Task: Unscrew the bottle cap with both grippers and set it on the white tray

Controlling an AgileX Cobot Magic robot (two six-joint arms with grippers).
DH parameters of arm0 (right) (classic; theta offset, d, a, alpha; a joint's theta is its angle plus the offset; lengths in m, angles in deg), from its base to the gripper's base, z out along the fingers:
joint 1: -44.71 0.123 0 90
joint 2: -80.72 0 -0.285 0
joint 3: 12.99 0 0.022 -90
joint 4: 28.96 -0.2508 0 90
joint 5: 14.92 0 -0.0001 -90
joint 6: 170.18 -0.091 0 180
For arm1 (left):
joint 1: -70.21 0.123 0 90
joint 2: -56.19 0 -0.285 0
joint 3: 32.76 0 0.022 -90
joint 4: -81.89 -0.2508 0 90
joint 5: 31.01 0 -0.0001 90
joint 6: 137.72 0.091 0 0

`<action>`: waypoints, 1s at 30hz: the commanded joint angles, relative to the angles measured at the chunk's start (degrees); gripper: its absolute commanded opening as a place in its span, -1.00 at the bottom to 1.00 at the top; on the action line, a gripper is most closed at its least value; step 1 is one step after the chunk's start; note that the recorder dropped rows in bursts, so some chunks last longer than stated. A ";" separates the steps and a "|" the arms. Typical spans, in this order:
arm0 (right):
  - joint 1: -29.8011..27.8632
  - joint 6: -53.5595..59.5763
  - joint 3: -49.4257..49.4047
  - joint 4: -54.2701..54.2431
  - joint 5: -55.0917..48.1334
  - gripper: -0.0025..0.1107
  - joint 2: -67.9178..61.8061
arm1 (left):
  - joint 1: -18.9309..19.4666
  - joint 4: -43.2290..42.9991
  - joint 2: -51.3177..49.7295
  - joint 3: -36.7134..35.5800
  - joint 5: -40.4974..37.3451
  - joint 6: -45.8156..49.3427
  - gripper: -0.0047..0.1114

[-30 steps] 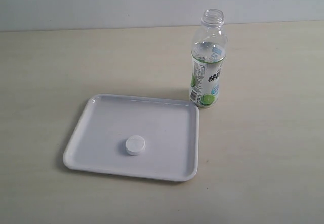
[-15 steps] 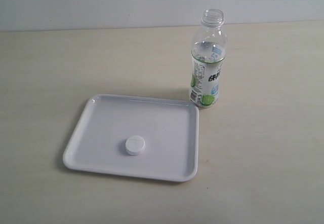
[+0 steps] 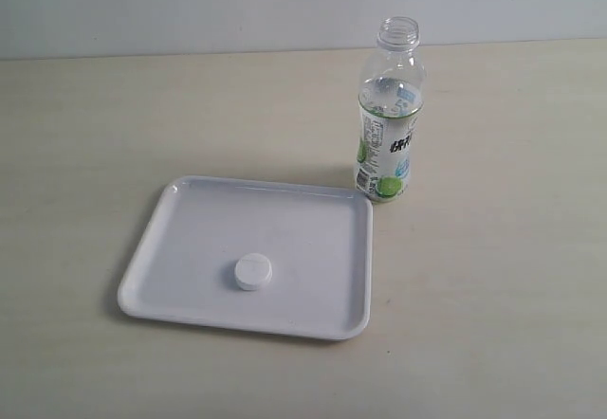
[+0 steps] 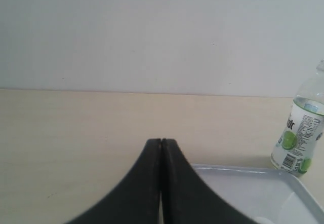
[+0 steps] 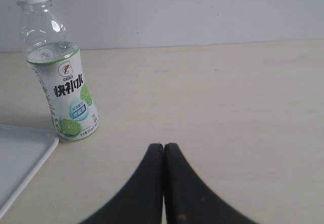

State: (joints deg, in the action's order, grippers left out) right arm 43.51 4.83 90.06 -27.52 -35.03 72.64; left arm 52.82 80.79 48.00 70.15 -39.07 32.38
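The white bottle cap [image 3: 253,271] lies flat on the white tray [image 3: 190,220], a little below its middle. The clear bottle [image 3: 389,116] stands upright and uncapped just beyond the tray's far right corner. Neither gripper shows in the exterior view. In the left wrist view my left gripper [image 4: 161,142] is shut with nothing in it, the tray's corner [image 4: 283,183] and the bottle [image 4: 299,133] lying beyond it. My right gripper [image 5: 163,146] is shut and empty too, with the bottle [image 5: 61,82] and a tray edge [image 5: 30,158] off to one side.
A pale wooden tabletop [image 3: 493,277] runs to a plain light wall [image 3: 190,2] at the back. Nothing else stands on it.
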 commanded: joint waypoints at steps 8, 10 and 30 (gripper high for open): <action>0.20 -0.17 -0.27 -0.04 0.91 -0.96 0.30 | -2.54 0.18 0.41 -0.13 -2.20 2.45 -0.92; 0.20 -0.17 -0.27 -0.04 0.91 -0.96 0.30 | -1.12 -0.19 0.41 -0.13 -6.48 2.55 -0.92; 0.20 -0.17 -0.27 -0.04 0.91 -0.96 0.30 | 13.31 -0.06 0.41 -0.13 -12.53 2.13 -0.92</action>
State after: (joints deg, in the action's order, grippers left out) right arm 43.51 4.83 90.06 -27.61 -35.03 72.64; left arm 65.93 80.79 48.03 69.99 -51.95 34.49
